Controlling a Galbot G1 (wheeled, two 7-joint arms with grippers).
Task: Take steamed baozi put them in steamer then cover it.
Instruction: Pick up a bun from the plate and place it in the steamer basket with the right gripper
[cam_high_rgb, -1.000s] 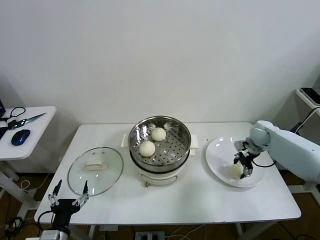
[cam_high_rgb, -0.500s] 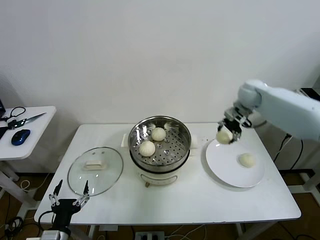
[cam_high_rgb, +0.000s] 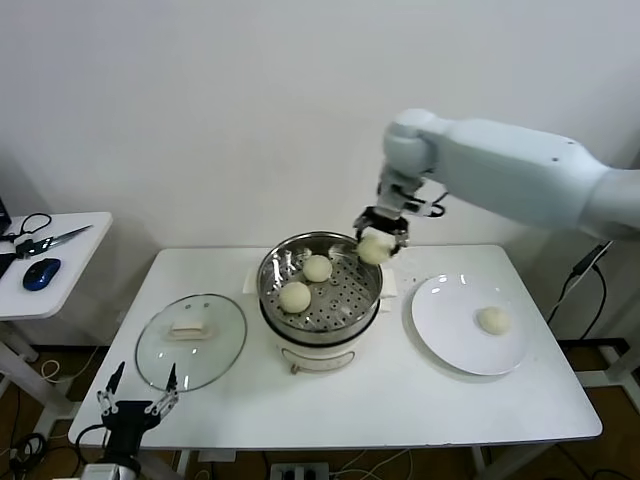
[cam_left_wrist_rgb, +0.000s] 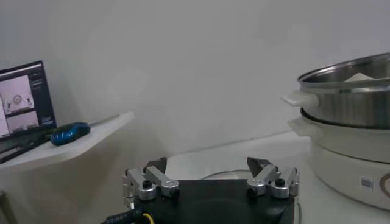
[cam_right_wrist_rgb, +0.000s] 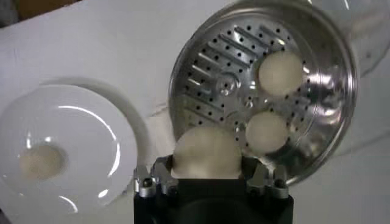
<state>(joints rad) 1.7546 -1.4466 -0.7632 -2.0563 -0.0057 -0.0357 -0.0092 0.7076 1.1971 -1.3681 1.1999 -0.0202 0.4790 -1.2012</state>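
The white tabletop (cam_high_rgb: 400, 400) carries everything, with the steamer (cam_high_rgb: 320, 275) at its middle, standing upright with its open mouth facing up. To the steamer's left the cover (cam_high_rgb: 190, 340) lies flat on the tabletop, close beside it, handle upward, and the handle's long axis runs roughly across the table, left to right. To the steamer's right sits a white plate (cam_high_rgb: 450, 330), just beside the base. The right arm reaches in from the right, and the right end effector (cam_high_rgb: 378, 238) hangs above the steamer's far right rim, clamped on a bun (cam_high_rgb: 374, 248) with a finger at either side; the right wrist view shows that bun (cam_right_wrist_rgb: 206, 152) over the perforated floor's edge. Two baozi (cam_high_rgb: 317, 267) lie inside the steamer, close together, one nearer the front (cam_high_rgb: 294, 296). One more (cam_high_rgb: 493, 319) rests on the plate. The left end effector (cam_high_rgb: 135, 403) sits low at the tabletop's front left corner, fingers spread wide, apparently just off the edge.
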